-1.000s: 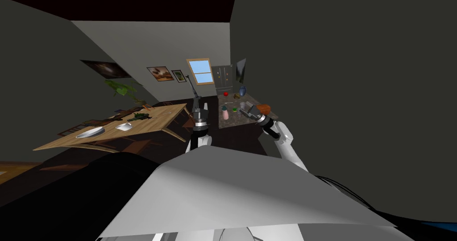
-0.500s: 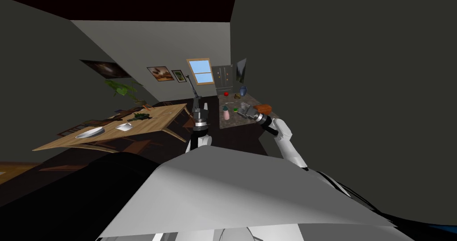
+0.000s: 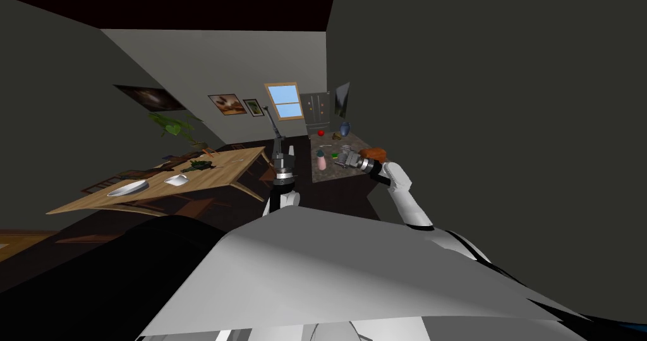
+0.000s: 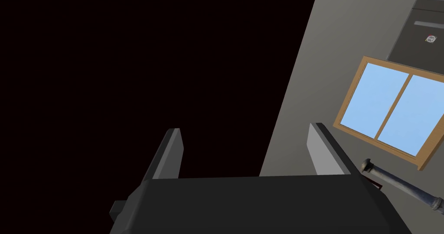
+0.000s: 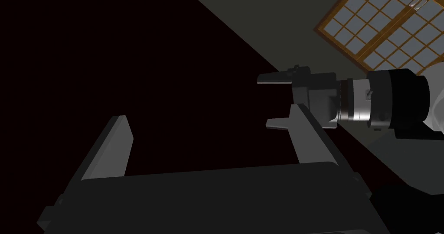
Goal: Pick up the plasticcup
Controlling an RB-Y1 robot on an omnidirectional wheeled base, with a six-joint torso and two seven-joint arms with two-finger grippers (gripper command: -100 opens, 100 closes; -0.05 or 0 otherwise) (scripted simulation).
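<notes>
Head view: faces a speckled desk (image 3: 328, 170) at 12 o'clock. Holds right gripper (image 3: 342, 160) raised in the air, only overlapping that desk in the view, pointing toward 9 o'clock. Finds plastic cup (image 3: 346, 149), small and pale grey, on the desk just at 1 o'clock of the right gripper. Lists around it: pink bottle (image 3: 321, 161) at 9 o'clock of the right gripper, green item (image 3: 333, 155) between bottle and cup, orange-brown lump (image 3: 373, 152) at 3 o'clock of the cup, red ball (image 3: 320, 132) and blue vase (image 3: 344, 129) at the desk's far end, toward 12. Holds left gripper (image 3: 284, 148) upright at 9 o'clock of the speckled desk, off its edge, fingers pointing to 12. Notes wooden desk (image 3: 208, 176) at 9 to 10 o'clock, carrying a white plate (image 3: 128, 187) and a white bowl (image 3: 176, 179).

Left wrist view: shows left gripper (image 4: 245, 131) with fingers wide apart, nothing between.

Right wrist view: shows right gripper (image 5: 208, 113) with fingers wide apart, nothing between, black area (image 5: 130, 49) beyond. Shows left gripper (image 5: 265, 100) past one finger, its fingers spread too.
</notes>
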